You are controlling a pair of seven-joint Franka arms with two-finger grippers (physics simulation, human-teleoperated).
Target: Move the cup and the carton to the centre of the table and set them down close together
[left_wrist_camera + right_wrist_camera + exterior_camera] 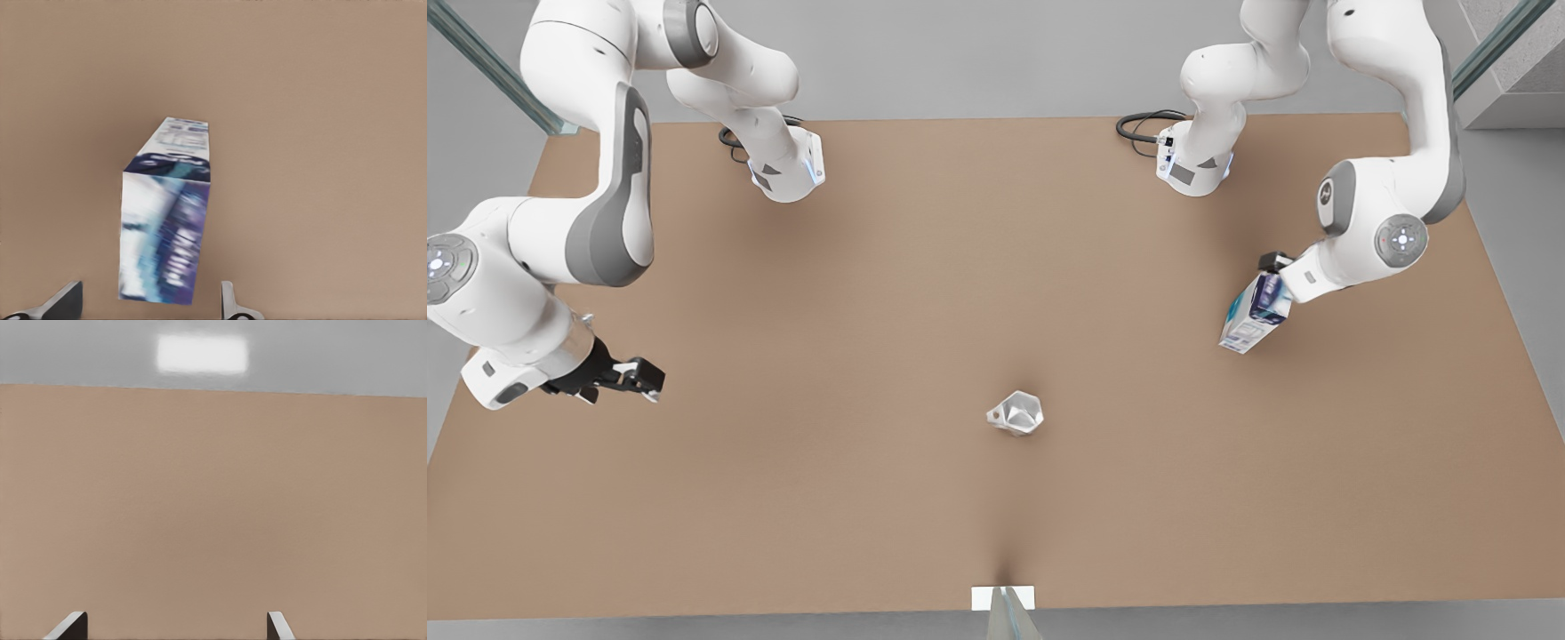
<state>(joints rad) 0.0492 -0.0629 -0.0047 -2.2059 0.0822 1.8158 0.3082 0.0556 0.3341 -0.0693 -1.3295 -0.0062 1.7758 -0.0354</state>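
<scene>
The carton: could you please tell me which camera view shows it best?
The left wrist view shows the carton best: large and central, its printed faces plain, between the left pincer's fingers. The front view shows it small and tilted at that arm's tip, at the table's right side. The right wrist view adds nothing on it.

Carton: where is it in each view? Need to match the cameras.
Front view: the carton is at the front view's right, tilted, at the left gripper.
Left wrist view: the carton lies between the fingers.
Right wrist view: not in it.
Shared landmark: the brown table.
</scene>
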